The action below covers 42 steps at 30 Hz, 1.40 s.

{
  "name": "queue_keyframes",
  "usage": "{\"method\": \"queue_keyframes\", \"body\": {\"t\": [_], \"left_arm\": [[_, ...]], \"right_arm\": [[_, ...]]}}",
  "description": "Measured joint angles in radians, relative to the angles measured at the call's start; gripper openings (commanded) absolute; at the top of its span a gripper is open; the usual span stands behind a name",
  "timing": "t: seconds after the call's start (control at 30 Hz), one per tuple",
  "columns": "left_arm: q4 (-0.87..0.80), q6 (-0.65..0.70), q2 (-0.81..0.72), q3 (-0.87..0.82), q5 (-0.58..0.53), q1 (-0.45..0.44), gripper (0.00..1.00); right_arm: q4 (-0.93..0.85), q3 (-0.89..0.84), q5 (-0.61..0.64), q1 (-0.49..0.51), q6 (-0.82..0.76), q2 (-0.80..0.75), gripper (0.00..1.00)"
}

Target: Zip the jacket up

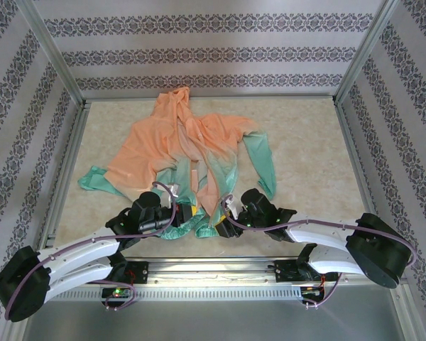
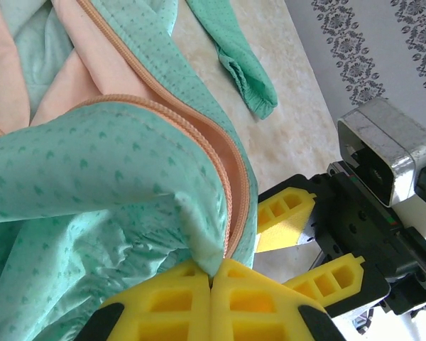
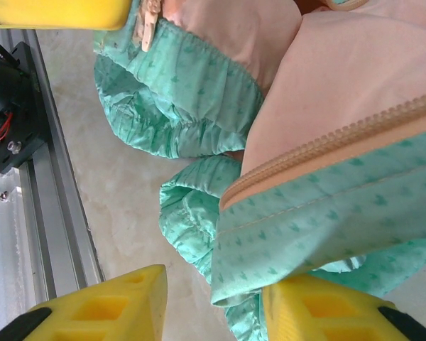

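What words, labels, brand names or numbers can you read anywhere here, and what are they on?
No readable text anywhere.
The jacket has only a tiny repeated print, no lettering.
The walls have ornamental bands, not writing.
The silver box in the left wrist view shows no legible mark.

The jacket is thin cloth with a faint sheen, its mint part finely printed and puckered at the hem. Its zipper sits on woven tape. The fingers are matt yellow plastic. The table looks smooth and marbled, and its rail is brushed metal.
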Motion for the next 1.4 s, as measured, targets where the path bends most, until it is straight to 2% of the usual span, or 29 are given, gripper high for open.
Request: {"method": "queue_keyframes", "body": {"t": [0.3, 0.63, 0.73, 0.87, 0.93, 1.0, 1.1, 1.23, 1.4], "left_arm": [[0.000, 0.004, -0.029, -0.005, -0.003, 0.000, 0.00], [-0.002, 0.004, -0.069, -0.014, -0.009, 0.000, 0.00], [-0.004, 0.004, -0.076, -0.025, -0.011, 0.000, 0.00], [-0.003, 0.004, -0.074, -0.040, -0.010, 0.000, 0.00], [-0.001, 0.004, -0.063, -0.047, -0.010, 0.000, 0.00], [0.003, 0.004, -0.043, -0.051, -0.009, 0.000, 0.00], [0.022, 0.004, 0.007, -0.052, -0.001, 0.000, 0.00], [0.083, 0.008, 0.097, -0.051, 0.010, 0.000, 0.00], [0.149, 0.025, 0.238, -0.028, 0.027, 0.000, 0.00]], "right_arm": [[0.021, 0.000, 0.013, 0.035, 0.000, 0.074, 0.42], [0.045, 0.042, 0.092, 0.070, 0.027, 0.165, 0.44], [0.045, 0.059, 0.128, 0.073, 0.044, 0.171, 0.37], [0.043, 0.074, 0.176, 0.073, 0.066, 0.165, 0.09], [0.040, 0.076, 0.191, 0.073, 0.075, 0.149, 0.01], [0.027, 0.079, 0.196, 0.064, 0.081, 0.122, 0.00], [0.005, 0.095, 0.164, 0.010, 0.095, 0.092, 0.00], [-0.057, 0.148, 0.030, -0.124, 0.102, 0.099, 0.00], [-0.203, 0.280, -0.140, -0.238, 0.058, 0.216, 0.00]]}}
